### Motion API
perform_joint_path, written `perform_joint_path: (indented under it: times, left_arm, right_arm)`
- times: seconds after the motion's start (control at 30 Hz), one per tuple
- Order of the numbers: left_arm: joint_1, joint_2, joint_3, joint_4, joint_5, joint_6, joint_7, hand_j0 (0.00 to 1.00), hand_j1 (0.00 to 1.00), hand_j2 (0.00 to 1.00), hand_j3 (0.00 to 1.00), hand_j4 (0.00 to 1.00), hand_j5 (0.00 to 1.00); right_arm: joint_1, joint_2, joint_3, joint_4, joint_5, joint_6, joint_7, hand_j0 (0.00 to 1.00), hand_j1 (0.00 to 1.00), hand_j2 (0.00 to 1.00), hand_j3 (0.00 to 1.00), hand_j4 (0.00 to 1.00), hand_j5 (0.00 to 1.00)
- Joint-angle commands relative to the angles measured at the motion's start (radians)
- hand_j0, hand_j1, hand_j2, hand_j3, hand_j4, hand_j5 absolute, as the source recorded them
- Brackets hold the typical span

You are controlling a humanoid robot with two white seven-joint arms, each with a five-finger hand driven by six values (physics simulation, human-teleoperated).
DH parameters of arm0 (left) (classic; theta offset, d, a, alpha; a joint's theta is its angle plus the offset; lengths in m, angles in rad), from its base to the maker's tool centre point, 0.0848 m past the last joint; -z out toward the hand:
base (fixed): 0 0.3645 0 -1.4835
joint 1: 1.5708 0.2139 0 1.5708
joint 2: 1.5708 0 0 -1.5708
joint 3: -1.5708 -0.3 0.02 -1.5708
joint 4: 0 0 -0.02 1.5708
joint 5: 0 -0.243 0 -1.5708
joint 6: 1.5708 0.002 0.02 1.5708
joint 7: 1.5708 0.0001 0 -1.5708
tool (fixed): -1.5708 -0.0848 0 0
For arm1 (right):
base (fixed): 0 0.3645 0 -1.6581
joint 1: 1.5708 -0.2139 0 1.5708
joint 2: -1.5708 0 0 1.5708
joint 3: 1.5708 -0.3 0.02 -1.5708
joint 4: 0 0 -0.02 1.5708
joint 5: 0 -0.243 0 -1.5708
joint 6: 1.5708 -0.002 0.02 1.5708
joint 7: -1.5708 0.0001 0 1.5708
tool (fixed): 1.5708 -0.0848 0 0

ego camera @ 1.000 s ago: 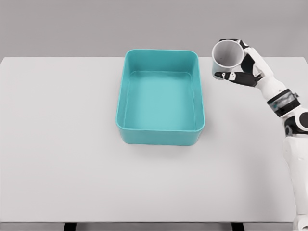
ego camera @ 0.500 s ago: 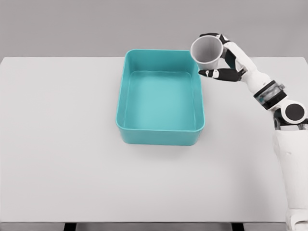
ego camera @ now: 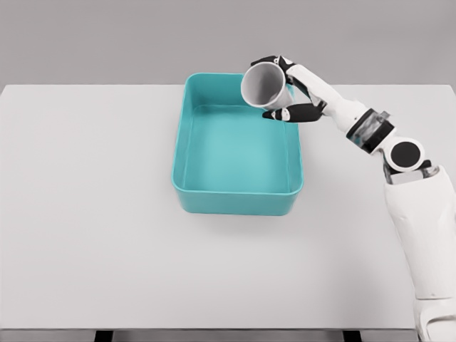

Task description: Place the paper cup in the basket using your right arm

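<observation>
1. A flat white rectangular table [ego camera: 92, 235] fills most of the head view, with a plain grey wall behind its far edge.
2. A teal rectangular plastic basket [ego camera: 235, 203] with rounded corners and upright walls stands on the table, a little right of the table's middle and nearer the far edge than the near one.
3. The basket's inside shows only its smooth teal floor; nothing lies on that floor.
4. A white paper cup [ego camera: 265, 84] hangs in the air over the basket's far right corner, tilted so that its round open mouth faces the camera and slightly left. Its grey inside is visible and holds nothing.
5. The cup overlaps the basket's far rim and right wall in the picture; it is above the rim, not down inside the basket, and does not rest on the table.
6. The right hand [ego camera: 288, 100] is clamped around the cup from the cup's right side: dark-tipped fingers [ego camera: 268, 62] curl over the top of the cup and the thumb reaches along just below it, beside the basket's right wall.
7. The white right arm runs from that hand down and to the right of the basket, past a grey wrist band and a round dark joint, to the picture's lower right corner.
</observation>
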Motion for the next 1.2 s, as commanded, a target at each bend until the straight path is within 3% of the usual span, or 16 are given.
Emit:
perform_joint_path:
  times: [0.0, 0.43, 1.07, 1.1, 1.13, 1.17]
  left_arm:
    - [0.000, 0.000, -0.001, 0.000, 0.000, 0.000, 0.000, 1.00, 1.00, 1.00, 1.00, 1.00, 1.00]
    - [0.000, 0.000, -0.001, 0.000, 0.000, 0.000, 0.000, 1.00, 1.00, 1.00, 1.00, 1.00, 1.00]
    - [0.000, 0.000, -0.001, 0.000, 0.000, 0.001, 0.000, 1.00, 1.00, 1.00, 1.00, 1.00, 1.00]
    - [0.000, 0.000, -0.001, 0.000, 0.000, 0.000, 0.000, 1.00, 1.00, 1.00, 1.00, 1.00, 1.00]
    - [0.000, 0.000, -0.001, 0.000, 0.000, 0.000, 0.000, 1.00, 1.00, 1.00, 1.00, 1.00, 1.00]
    - [0.000, 0.000, -0.001, 0.000, 0.000, 0.000, 0.000, 1.00, 1.00, 1.00, 1.00, 1.00, 1.00]
  right_arm:
    - [0.000, -0.003, 0.028, -0.012, 0.033, 0.001, 0.000, 0.61, 0.61, 0.61, 0.61, 0.61, 0.61]
    - [-0.066, -0.009, 0.172, -0.022, 0.218, 0.038, 0.000, 0.60, 0.60, 0.60, 0.60, 0.60, 0.60]
    - [-0.153, -0.062, 0.367, -0.015, 0.312, 0.140, 0.000, 0.60, 0.60, 0.60, 0.60, 0.60, 0.60]
    - [-0.155, -0.062, 0.367, -0.015, 0.312, 0.142, 0.000, 0.62, 0.62, 0.62, 0.62, 0.62, 0.62]
    - [-0.155, -0.062, 0.367, -0.015, 0.312, 0.142, 0.000, 0.71, 0.71, 0.71, 0.71, 0.71, 0.71]
    - [-0.153, -0.062, 0.368, -0.016, 0.312, 0.145, 0.000, 0.89, 0.89, 0.89, 0.89, 0.89, 0.89]
